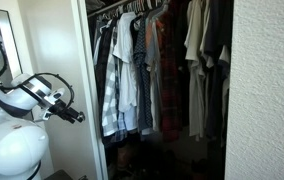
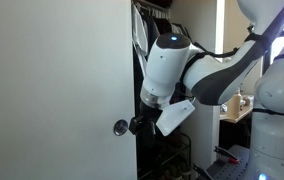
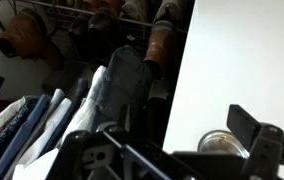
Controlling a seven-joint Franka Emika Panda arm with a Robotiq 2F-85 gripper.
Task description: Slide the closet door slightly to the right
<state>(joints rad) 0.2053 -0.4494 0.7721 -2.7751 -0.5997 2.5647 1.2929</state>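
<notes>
Our gripper [image 2: 139, 124], jaws apart and empty, hung at the upright edge of the closet door [image 2: 52, 80]; the round pull [image 2: 120, 127] sat just beside it.

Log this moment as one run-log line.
gripper: open, at closet door edge near round pull | contact: unclear | hanging clothes: visible beside door

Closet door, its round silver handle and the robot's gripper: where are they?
closet door [image 2: 52, 70], in an exterior view, bare middle of the white panel.
round silver pull [image 2: 120, 127], in an exterior view, its centre.
gripper [image 1: 74, 114], in an exterior view, between its dark fingertips.
</notes>
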